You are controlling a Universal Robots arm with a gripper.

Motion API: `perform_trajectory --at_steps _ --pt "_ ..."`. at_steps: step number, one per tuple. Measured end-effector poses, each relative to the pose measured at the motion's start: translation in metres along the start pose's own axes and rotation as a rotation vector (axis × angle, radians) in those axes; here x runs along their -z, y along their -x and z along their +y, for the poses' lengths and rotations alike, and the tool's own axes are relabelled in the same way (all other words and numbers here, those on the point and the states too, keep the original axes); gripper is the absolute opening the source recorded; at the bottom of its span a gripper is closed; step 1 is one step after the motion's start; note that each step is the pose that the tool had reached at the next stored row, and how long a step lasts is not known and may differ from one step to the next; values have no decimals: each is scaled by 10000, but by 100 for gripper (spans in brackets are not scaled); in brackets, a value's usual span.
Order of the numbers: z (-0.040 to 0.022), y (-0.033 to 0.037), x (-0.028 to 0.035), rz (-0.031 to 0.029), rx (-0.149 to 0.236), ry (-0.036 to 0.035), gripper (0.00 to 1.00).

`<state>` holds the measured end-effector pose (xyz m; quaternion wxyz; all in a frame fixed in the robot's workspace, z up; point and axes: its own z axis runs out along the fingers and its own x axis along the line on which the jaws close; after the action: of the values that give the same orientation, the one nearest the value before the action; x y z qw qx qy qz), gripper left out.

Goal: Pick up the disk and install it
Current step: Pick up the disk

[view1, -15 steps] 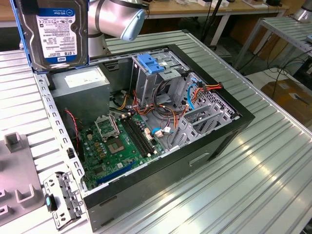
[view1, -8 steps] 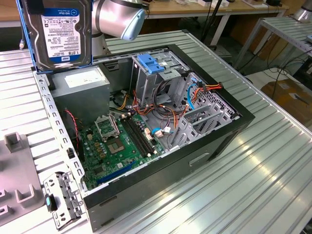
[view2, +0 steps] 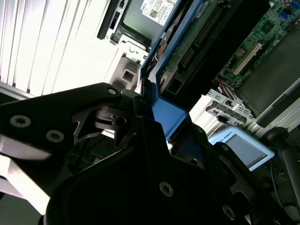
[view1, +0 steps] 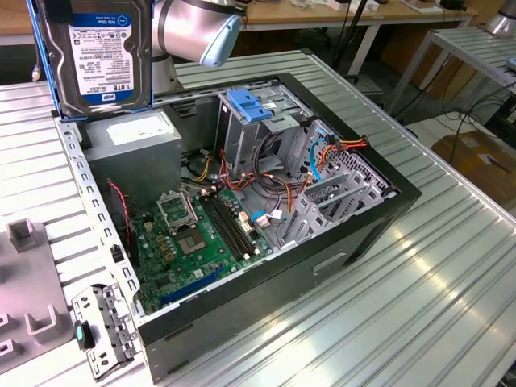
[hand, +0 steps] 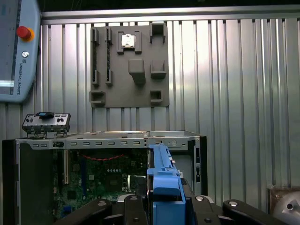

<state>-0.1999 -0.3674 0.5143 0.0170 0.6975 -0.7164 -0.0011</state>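
One disk (view1: 105, 56) hangs in the hand (hand: 162, 198) above the case (view1: 242, 306).

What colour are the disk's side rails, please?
Blue; the disk's rail shows best in the first wrist view.

Premises: a robotics laboratory or workshop.

Evidence noted:
- A silver jointed robot arm with a pale blue end cap (view1: 201, 28) stands over a ribbed aluminium-profile table (view1: 419, 282).
- A grey handheld control pendant (hand: 14, 56) bearing a red stop button (hand: 23, 32) lies on the table.
- An open black desktop computer case (view1: 242, 314) exposes its green circuit board (view1: 185, 242).
- A grey moulded fixture plate with part holders (hand: 129, 70) rests beside the case.
- Wooden-topped workbenches on white frames (view1: 322, 12) stand behind, draped with loose black cables (view1: 355, 40).
- A brown cardboard box (view1: 484, 157) sits on the floor.
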Motion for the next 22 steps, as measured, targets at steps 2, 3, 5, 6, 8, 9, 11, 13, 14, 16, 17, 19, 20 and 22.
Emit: perform_trajectory --at_steps 2,3,5,6,8,9,11,13,14,16,17,19,20,22 --pt "-1 0 0 -2 0 -7 37" --pt "-1 0 1 -1 -1 -60 37" --pt "0 0 0 -10 -8 -328 37" --pt "0 0 0 -13 -11 -482 37" --pt "-1 0 -1 -18 -15 -666 37" --pt "-1 0 -2 -19 -15 -667 37" --pt "-1 0 -2 -19 -15 -670 37" --pt "0 0 -2 -18 -15 -670 37" --pt "0 0 -2 -19 -15 -671 37" --pt "0 0 -2 -19 -16 -671 37" --pt "-1 0 -1 -18 -16 -670 37" --pt "-1 0 -2 -19 -15 -671 37" --pt "-2 0 -2 -19 -15 -671 37" --pt "-4 -4 -2 -19 -14 -671 37"
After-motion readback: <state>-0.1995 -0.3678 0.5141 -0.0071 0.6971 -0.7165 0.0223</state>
